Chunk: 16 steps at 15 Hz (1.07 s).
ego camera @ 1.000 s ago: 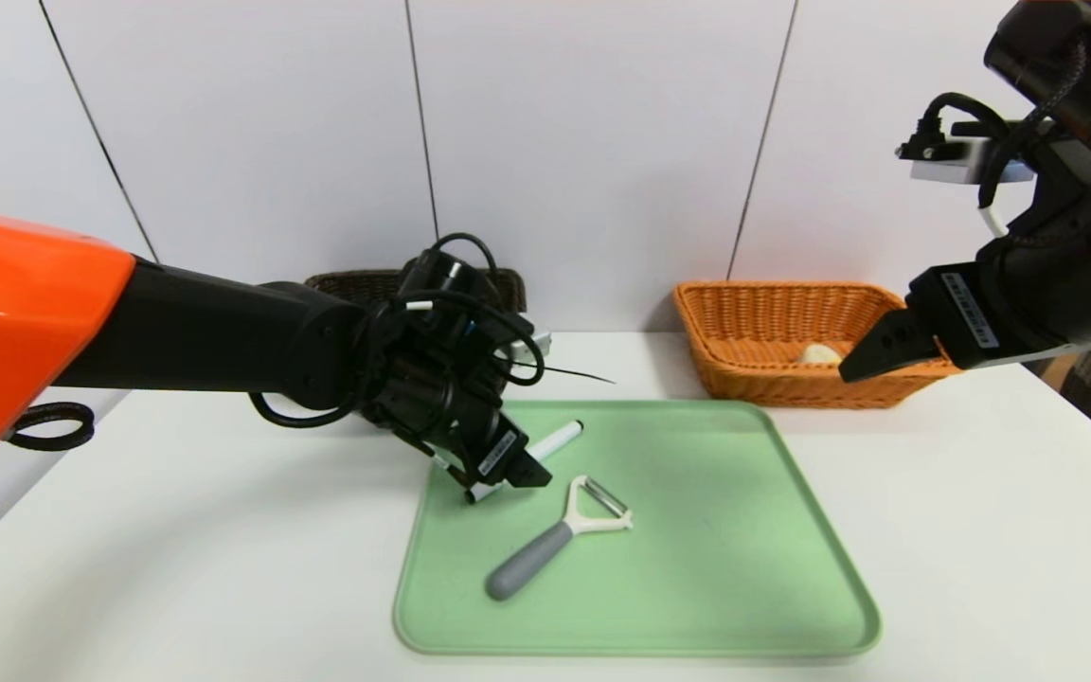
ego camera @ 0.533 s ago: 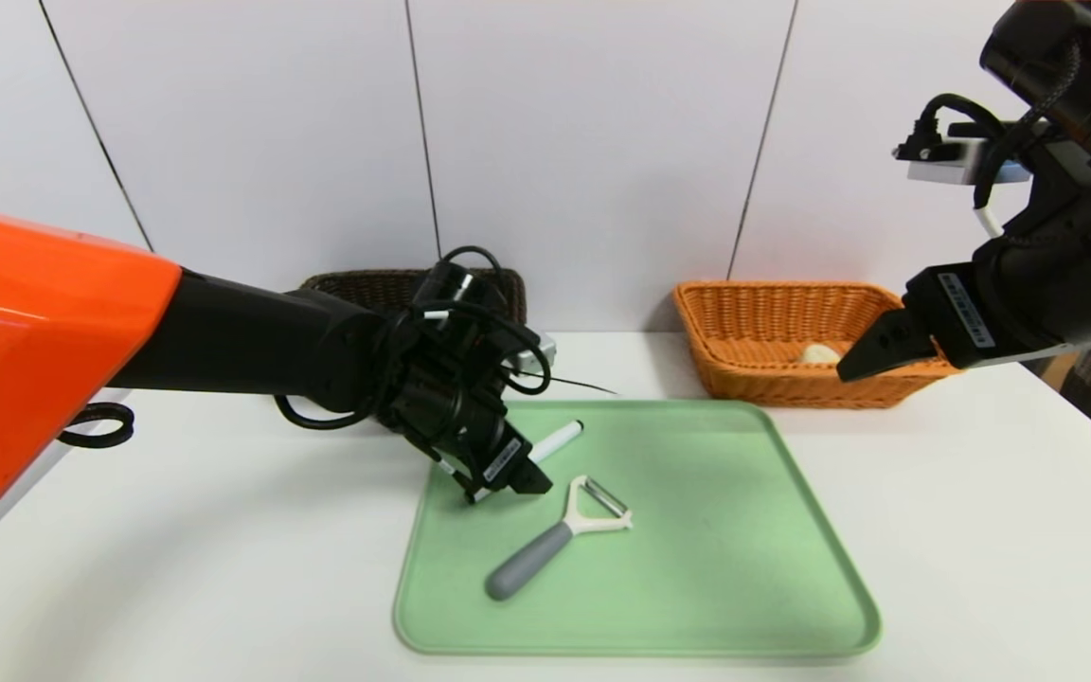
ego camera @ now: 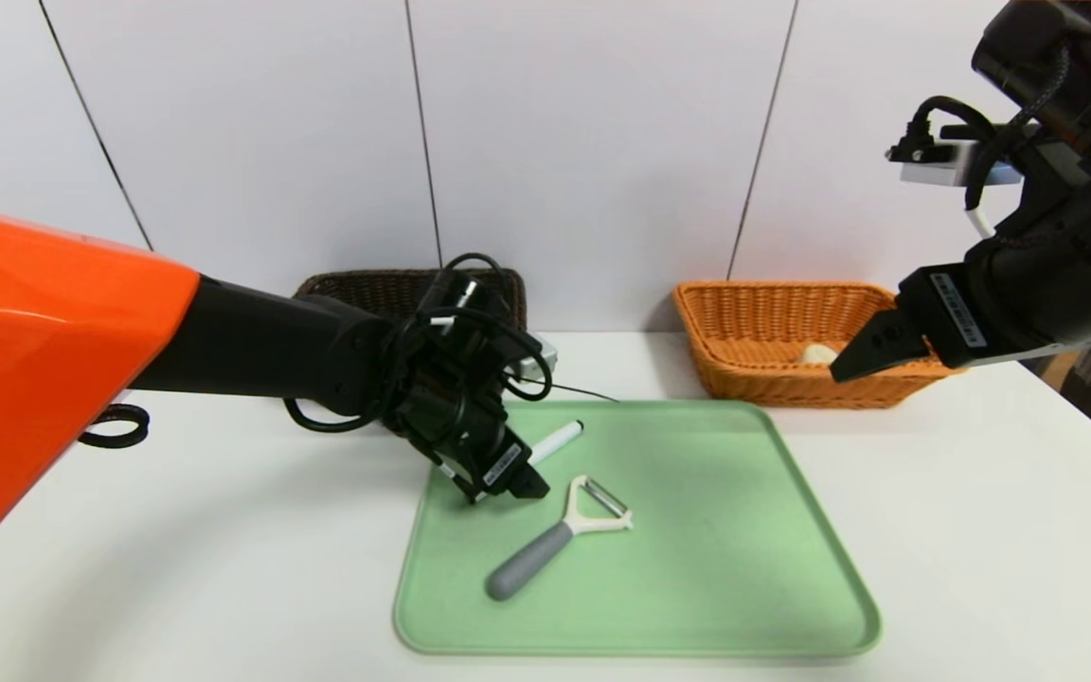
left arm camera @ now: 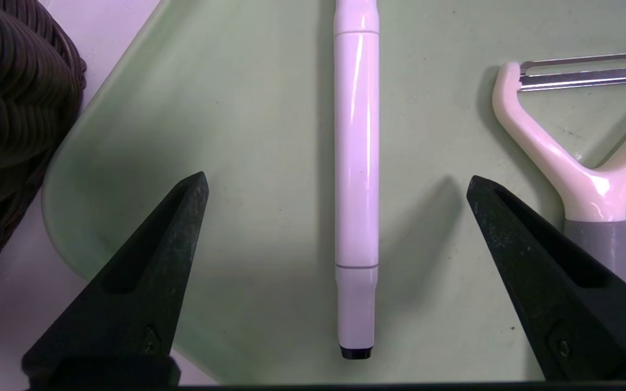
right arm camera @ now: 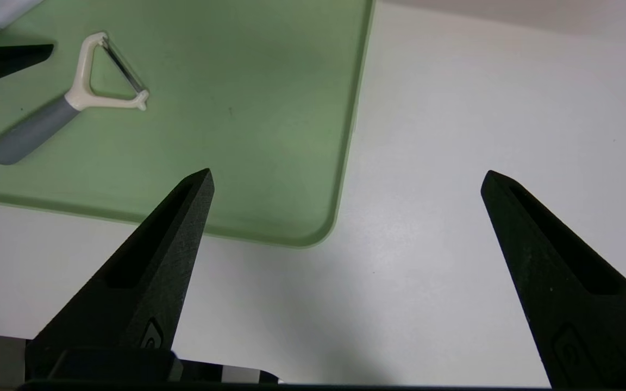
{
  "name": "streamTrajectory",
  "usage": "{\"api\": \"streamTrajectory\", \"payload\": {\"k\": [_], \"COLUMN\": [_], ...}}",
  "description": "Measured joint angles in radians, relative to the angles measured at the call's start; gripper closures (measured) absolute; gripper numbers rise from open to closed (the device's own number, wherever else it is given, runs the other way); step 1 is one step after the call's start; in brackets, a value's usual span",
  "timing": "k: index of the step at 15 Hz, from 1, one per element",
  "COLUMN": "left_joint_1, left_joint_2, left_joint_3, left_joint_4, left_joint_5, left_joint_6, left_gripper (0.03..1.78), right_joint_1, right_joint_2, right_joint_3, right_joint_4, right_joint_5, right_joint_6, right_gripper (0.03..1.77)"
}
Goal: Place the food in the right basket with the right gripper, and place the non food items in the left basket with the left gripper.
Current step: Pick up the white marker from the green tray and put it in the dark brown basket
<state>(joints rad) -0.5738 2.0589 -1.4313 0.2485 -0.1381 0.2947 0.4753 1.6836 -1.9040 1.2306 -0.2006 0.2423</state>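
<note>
Marker pen [left arm camera: 356, 179], glossy white with black tip, lies between wide-spread left pincer [left arm camera: 337, 182] fingers.

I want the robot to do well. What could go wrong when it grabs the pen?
The left hand is open with the marker pen lying between its fingers.

1. The pen is round and smooth, so it might roll or slip away on the green tray as the fingers close.

2. The peeler lies close beside one finger, so that finger might bump it.
</note>
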Motion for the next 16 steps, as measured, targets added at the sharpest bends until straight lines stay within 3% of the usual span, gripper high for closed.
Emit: {"api": "streamTrajectory", "payload": {"k": [16], "left_joint_1": [-0.016], "left_joint_2": [0.031], "left_joint_3": [-0.032], "left_joint_4": [0.014], "left_joint_5": [0.008], "left_joint_6": [-0.002], "left_gripper": [0.12], "right_joint_1": [-0.002], "right_joint_2": [0.007], "right_joint_3": [-0.007], "right_joint_4": [-0.004], "right_joint_5": [0.003], "right_joint_6": [-0.001], "right_gripper": [0.10]}}
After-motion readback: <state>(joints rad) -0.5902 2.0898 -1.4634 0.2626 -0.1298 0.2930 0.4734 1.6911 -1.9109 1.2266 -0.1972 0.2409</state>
